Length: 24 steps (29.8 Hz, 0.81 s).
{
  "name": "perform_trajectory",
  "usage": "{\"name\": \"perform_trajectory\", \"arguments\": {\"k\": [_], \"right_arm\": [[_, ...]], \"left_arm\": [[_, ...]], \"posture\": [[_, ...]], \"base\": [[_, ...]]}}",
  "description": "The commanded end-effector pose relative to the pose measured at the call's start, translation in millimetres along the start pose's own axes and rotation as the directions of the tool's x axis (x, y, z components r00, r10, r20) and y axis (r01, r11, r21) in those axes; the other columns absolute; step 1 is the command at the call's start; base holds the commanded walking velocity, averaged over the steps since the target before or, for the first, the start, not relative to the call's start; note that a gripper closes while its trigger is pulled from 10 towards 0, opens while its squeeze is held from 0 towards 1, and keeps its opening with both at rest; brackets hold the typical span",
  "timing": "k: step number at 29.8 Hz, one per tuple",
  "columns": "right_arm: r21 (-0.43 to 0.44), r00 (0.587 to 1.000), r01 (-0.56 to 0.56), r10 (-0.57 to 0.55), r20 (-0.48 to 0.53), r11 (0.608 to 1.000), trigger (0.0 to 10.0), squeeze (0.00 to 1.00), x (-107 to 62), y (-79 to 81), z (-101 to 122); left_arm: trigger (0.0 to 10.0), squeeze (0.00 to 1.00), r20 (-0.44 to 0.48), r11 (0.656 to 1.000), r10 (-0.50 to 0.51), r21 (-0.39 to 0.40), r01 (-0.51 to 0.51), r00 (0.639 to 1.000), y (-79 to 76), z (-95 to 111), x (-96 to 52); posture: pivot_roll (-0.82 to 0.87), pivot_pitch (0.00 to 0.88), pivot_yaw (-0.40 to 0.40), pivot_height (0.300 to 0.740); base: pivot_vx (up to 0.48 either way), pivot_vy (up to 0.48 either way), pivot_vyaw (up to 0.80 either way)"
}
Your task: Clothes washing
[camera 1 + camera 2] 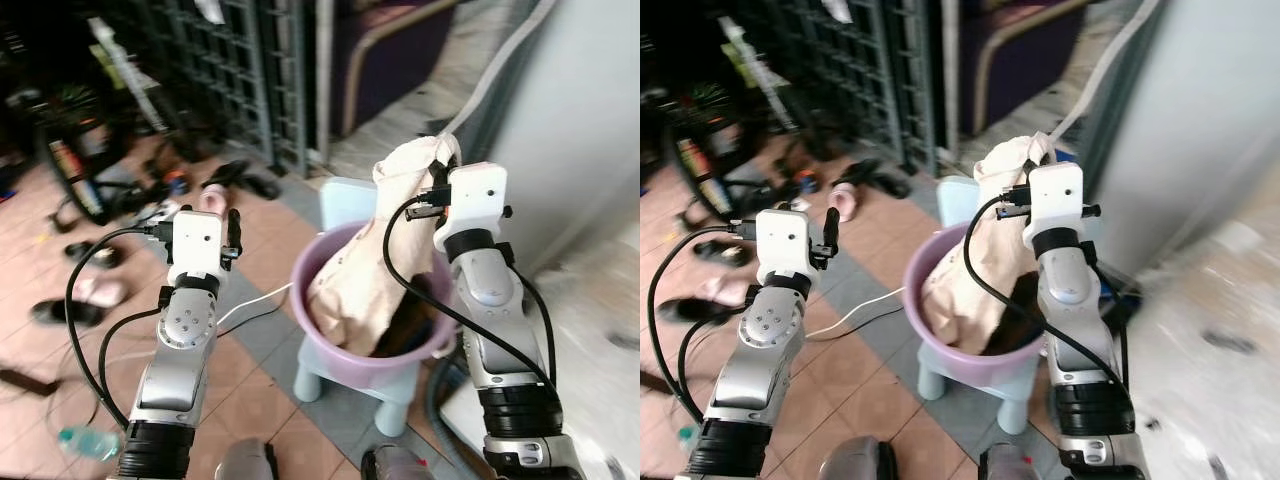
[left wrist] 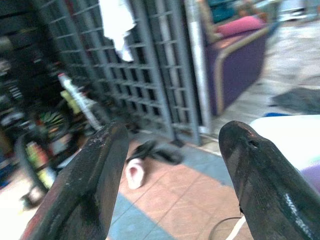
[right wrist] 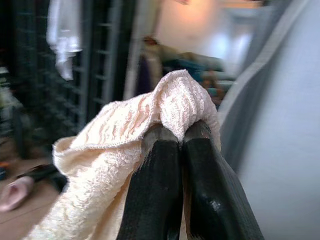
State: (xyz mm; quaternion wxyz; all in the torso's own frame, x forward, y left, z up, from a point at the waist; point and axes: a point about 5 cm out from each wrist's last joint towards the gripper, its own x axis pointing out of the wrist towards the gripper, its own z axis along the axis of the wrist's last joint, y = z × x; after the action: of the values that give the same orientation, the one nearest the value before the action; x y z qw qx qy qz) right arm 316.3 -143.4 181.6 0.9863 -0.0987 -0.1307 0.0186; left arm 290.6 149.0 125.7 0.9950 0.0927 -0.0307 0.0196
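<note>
Seen from above, looking down past two silver arms at a tiled floor. Right gripper (image 3: 182, 135) raised at centre right, fingers pinched together on a fold of one cream knitted garment (image 1: 372, 255). Cloth pulled up high at the pinch, its lower part trailing down into one purple basin (image 1: 330, 345). Basin resting on one pale blue stool (image 1: 345, 390), just left of a tall white appliance (image 1: 590, 130), likely the washing machine. Something dark left in the bottom of the basin beside the cream cloth; too shadowed to name.

Left gripper (image 2: 170, 150) held up at the left, well apart from the basin, fingers spread wide with nothing between them.

Step in hand, by the look of it: lifting the first garment out of the basin for loading. Not yet clear of the rim. Next move likely calls for raising the cloth until the trailing end is free, then swinging it right toward the appliance without catching the basin or tipping it off the stool.

Further left and far: one dark metal gate (image 1: 240, 70), several sandals and slippers (image 1: 215, 195) scattered on the tiles, one white cable (image 1: 250, 308) lying across the floor, one plastic bottle (image 1: 85, 440) near the bottom left.
</note>
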Motion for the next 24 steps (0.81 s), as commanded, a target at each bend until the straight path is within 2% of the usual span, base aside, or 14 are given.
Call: {"name": "perform_trajectory", "arguments": {"k": [1, 7, 14, 24], "right_arm": [[-0.012, 0.999, 0.000, 0.000, 0.041, 1.000, 10.0, 0.00, 7.4, 1.4, 8.5], [-0.025, 0.997, -0.003, 0.005, 0.082, 1.000, 10.0, 0.00, 19.2, -0.9, 20.1], [-0.091, 0.987, 0.041, -0.026, 0.161, 0.995, 10.0, 0.00, 30.9, -13.1, 37.2], [-0.119, 0.982, 0.104, -0.083, 0.172, 0.987, 10.0, 0.00, 37.7, -30.7, 40.4]], "left_arm": [[10.0, 0.00, -0.004, 1.000, -0.004, 0.010, 0.004, 1.000, -0.4, -2.9, 0.4], [10.0, 0.00, 0.003, 1.000, 0.021, 0.009, -0.021, 1.000, 2.9, -1.9, 3.0], [10.0, 0.00, 0.011, 1.000, 0.016, -0.027, -0.015, 1.000, -2.8, -3.9, 1.0], [10.0, 0.00, 0.035, 0.999, 0.014, -0.035, -0.013, 0.999, -1.0, 1.5, 7.2]], "posture": [[-0.01, 0.000, 0.073, 0.740], [-0.01, 0.000, 0.060, 0.740], [-0.03, 0.000, 0.058, 0.740], [-0.04, 0.000, 0.058, 0.740]], "base": [[0.000, -0.356, -0.79], [0.000, -0.351, -0.79], [0.000, 0.000, -0.79], [0.000, 0.000, -0.78]]}}
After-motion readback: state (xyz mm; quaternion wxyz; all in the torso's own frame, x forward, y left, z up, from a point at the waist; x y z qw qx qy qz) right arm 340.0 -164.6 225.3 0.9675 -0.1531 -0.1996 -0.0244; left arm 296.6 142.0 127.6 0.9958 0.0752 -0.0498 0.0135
